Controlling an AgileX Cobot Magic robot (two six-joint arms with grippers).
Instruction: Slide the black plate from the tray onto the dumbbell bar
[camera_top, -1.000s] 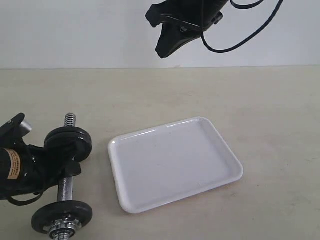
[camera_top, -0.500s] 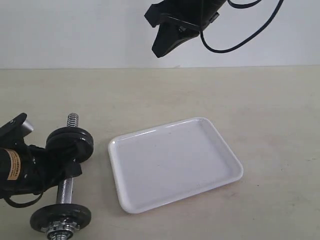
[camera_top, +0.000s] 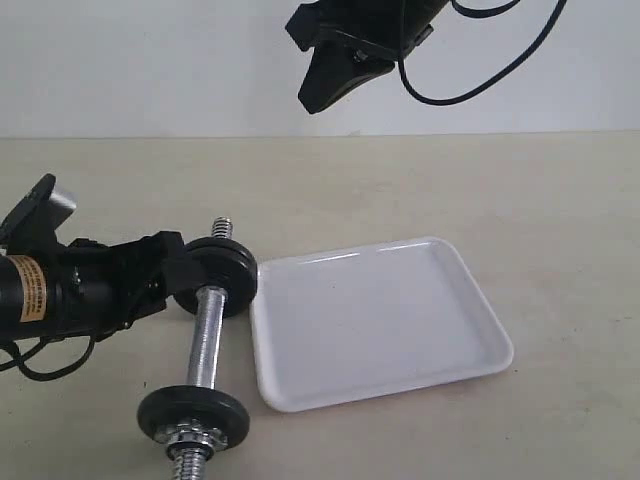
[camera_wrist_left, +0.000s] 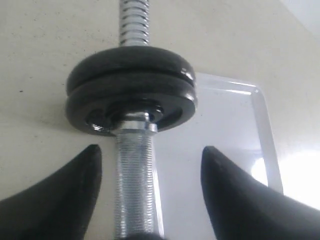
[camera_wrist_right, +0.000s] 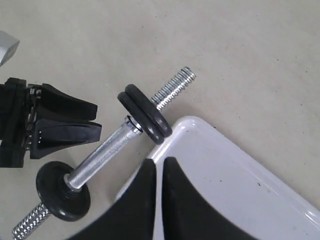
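orange arm label unreadable; left hand spread near dumbbell bar, right hand closed, empty

The orange label on the left arm is unreadable.

We're looking at a pale beige matte surface, flat and wide, running from the near edge of the exterior view back to a plain white wall. The two meet in one straight horizontal line across that view. Up close in the wrist views the surface shows a fine, faintly speckled grain. In the left wrist view one tiny dark speck sits on it. The wall is evenly lit, a uniform white.
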